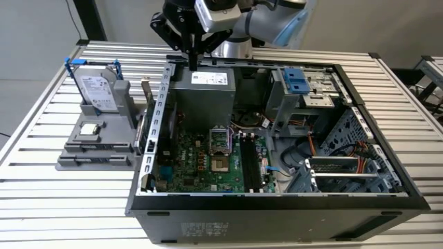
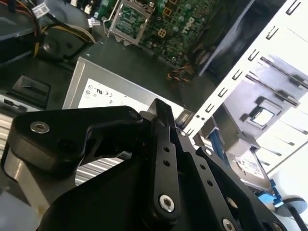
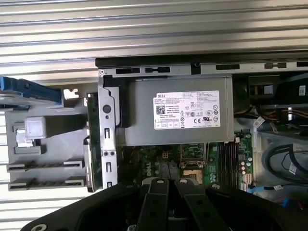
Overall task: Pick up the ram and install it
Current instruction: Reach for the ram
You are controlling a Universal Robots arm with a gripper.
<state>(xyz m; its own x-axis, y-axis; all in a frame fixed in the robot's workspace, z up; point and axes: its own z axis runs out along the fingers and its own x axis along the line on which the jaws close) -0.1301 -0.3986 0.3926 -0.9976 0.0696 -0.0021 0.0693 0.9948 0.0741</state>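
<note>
Exterior view: the claw (image 1: 194, 66) is being held clenched, empty, over the power supply (image 1: 204, 91). The ram (image 1: 146, 91), seemingly, is being propped on edge between holder (image 1: 97, 145) and computer case (image 1: 277, 199), toward the desk's (image 1: 55, 207) far edge. Light, stiff, fragile: its flat faces are being judged the hold.

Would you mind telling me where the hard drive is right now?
In the exterior view, the hard drive stands in the grey holder on the exterior view's left, outside the computer case, just beyond the processor chip.
</note>
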